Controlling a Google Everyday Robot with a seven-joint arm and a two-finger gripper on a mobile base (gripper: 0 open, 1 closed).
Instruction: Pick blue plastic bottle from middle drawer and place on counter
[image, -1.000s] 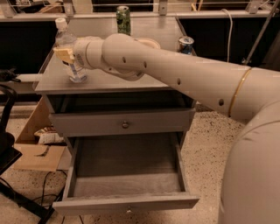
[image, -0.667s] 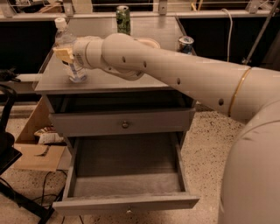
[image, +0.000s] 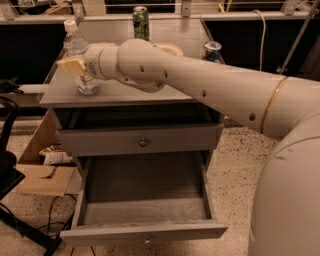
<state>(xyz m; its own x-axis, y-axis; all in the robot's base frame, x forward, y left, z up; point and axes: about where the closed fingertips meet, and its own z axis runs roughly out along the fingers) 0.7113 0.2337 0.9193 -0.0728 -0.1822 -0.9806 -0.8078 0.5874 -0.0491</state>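
Nearest the camera, the wide, shallow grey middle drawer (image: 145, 231) stands pulled out, its low front panel towards the viewer and its grey floor showing. Just above it sits the taller grey drawer front (image: 115, 142), partly pulled out, with a dark round knob (image: 143, 142). To the left, on the speckled floor (image: 232, 160), lies a brown cardboard box (image: 42, 177).

Above the drawers is the flat, slightly glossy grey desk (image: 117, 95). The small clear blue plastic bottle (image: 75, 46), with its white screw cap, stands upright on the desk near the left front corner, its base resting on the surface. The thick cream robot arm (image: 210, 90) reaches in from the right across the desk, and the gripper (image: 75, 67) sits at the bottle's mid-height, its tan tip crossing the bottle's front. The cap and shoulders rise above the gripper and the base shows below it. The fingers are open and have let go of the bottle, though only the near one shows.

Compared with a second ago the gripper has opened; arm and bottle hold the same places.

Further back, a silver-blue can (image: 212, 50) shows just beyond the arm at the right edge, and a green can (image: 141, 22) stands upright at the far edge.
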